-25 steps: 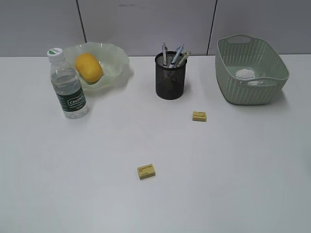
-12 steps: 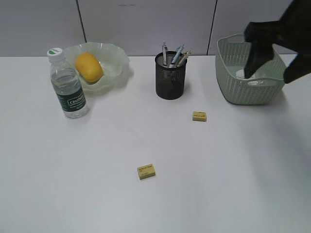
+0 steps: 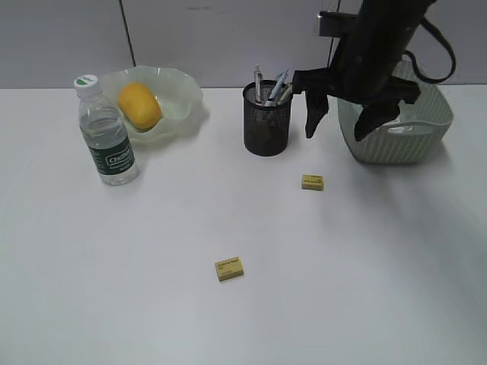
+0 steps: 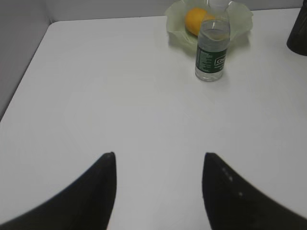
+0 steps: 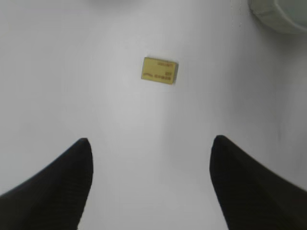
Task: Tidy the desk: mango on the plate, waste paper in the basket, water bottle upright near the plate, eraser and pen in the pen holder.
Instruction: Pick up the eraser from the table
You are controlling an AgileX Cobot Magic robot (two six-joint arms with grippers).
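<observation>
- Yellow erasers, two of them, lie loose on the desk [image 3: 114,266] in the exterior view: the far eraser [image 3: 312,182] near the pen holder [image 3: 267,122], the near eraser [image 3: 230,268] well apart at the front. They are what remains, I judge: the mango [image 3: 139,105] sits in the plate [image 3: 183,87], the water bottle [image 3: 106,131] stands upright just beside it, and pens already stand in the holder. The right gripper [image 3: 339,120] hangs in the air between the holder and the basket [image 3: 411,144], above and behind the far eraser, fingers apart and empty.
- Left wrist view: the left gripper [image 4: 158,167] is parted over bare desk, holding nothing; the bottle and plate are well ahead of it.
- Right wrist view: the right gripper [image 5: 149,153] is wide apart, and the far eraser lies ahead between its fingers' lines, not touched. A descent onto it seems likely.
</observation>
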